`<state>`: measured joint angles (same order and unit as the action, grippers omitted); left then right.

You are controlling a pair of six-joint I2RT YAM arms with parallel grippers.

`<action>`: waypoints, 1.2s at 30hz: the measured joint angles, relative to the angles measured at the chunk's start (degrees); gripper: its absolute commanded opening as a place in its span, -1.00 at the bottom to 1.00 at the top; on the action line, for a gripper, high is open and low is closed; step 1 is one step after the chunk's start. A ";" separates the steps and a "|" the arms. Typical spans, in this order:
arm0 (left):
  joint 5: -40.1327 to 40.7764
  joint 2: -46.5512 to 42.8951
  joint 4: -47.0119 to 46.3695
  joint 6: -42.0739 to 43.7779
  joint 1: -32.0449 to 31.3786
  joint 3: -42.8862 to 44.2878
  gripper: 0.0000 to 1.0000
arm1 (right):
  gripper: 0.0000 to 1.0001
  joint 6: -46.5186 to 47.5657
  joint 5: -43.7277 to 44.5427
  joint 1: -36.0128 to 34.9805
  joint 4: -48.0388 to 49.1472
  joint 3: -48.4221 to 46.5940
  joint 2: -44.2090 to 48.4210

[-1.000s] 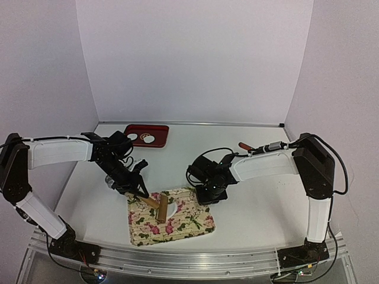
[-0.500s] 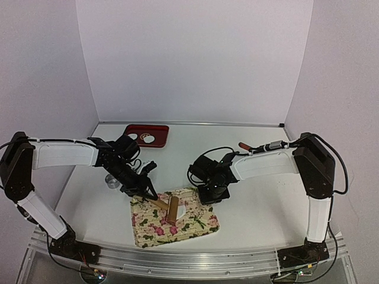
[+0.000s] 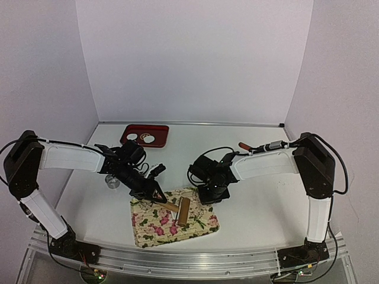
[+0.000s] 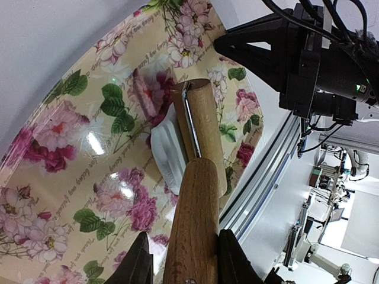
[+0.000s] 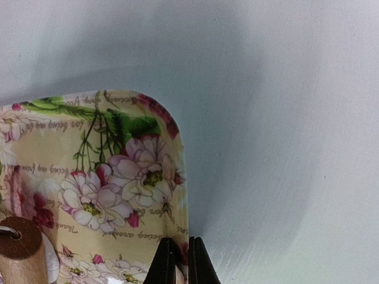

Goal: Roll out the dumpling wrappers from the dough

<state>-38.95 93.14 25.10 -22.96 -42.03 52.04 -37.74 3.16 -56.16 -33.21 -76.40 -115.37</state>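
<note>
Left claw [image 4: 183,267]: the two dark fingers are being kept clamped on either side of the wooden handle of the rolling pin [image 4: 204,136]; the arm is being held low over the far left part of the floral tray [image 3: 151,228].
Right claw [image 5: 177,260]: the black fingers are being pressed together, with the thin rim of the floral tray being pinched between them just below its rounded corner.
Rolling pin: a smooth, light-brown cylinder with visible grain is being laid across the tray; a metal rod is being shown where the roller meets the darker, rounder handle.
Dough [image 4: 164,151]: a soft white piece, creased and uneven at the edge, is being pressed under the roller, partly covered by it.
Floral tray: a glossy cream rectangle with rounded corners is being shown, printed with pink roses, green leaves and fine script; light is being reflected off it in bright spots.
Dumpling wrappers [image 3: 149,139]: two thin, flat white discs are being kept side by side in the red tray [image 3: 163,131], well apart from both arms.
Red tray: a dark red rectangle with rounded corners is being kept at the far edge of the surface [image 3: 260,201].
Surface: a plain, matte white sheet is being used under everything.
</note>
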 measured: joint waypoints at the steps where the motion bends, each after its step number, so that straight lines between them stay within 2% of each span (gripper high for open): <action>1: -0.11 0.12 -0.30 0.00 -0.02 -0.07 -1.00 | -1.00 -0.01 0.00 0.00 0.00 0.00 0.00; 23: -2.07 1.67 -3.70 -0.84 -0.84 -0.39 -1.00 | -1.00 -2.25 -1.46 -0.28 1.90 0.24 0.02; 36: 9.49 -7.51 17.89 -3.22 -1.44 7.44 -1.00 | -1.00 -3.23 -2.14 -0.41 3.95 0.31 0.02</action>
<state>-29.46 85.63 42.99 -26.18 -43.47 59.48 -40.97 1.02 -56.57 -29.27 -76.09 -115.35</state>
